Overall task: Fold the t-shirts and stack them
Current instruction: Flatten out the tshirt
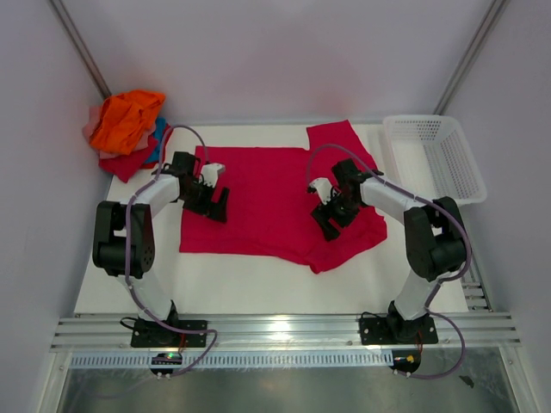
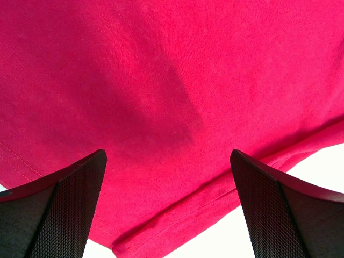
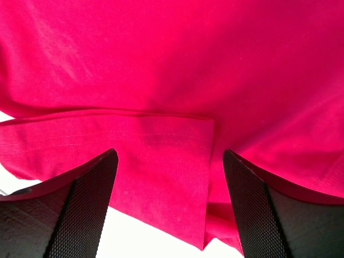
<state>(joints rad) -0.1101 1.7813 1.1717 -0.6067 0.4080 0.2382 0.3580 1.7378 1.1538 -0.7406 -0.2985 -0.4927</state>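
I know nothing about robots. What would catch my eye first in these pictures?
A crimson t-shirt lies spread across the middle of the white table, with the left gripper and right gripper poised over its sides, jaws open. A bright pile of shirts, orange on top, sits at the far left corner.

The spread crimson cloth t-shirt (image 1: 258, 202) looks soft and matt, a fine knit with a stitched hem. The heaped orange, red and blue cloth shirts (image 1: 127, 125) are matt and crumpled. The left gripper (image 2: 167, 156) has black finger pads (image 2: 70, 215), dull and finely cross-hatched. The white plastic mesh basket (image 1: 435, 155) is faintly shiny, the silver metal rail (image 1: 284, 331) gleams, and the white tabletop (image 1: 258, 280) is smooth and matt.
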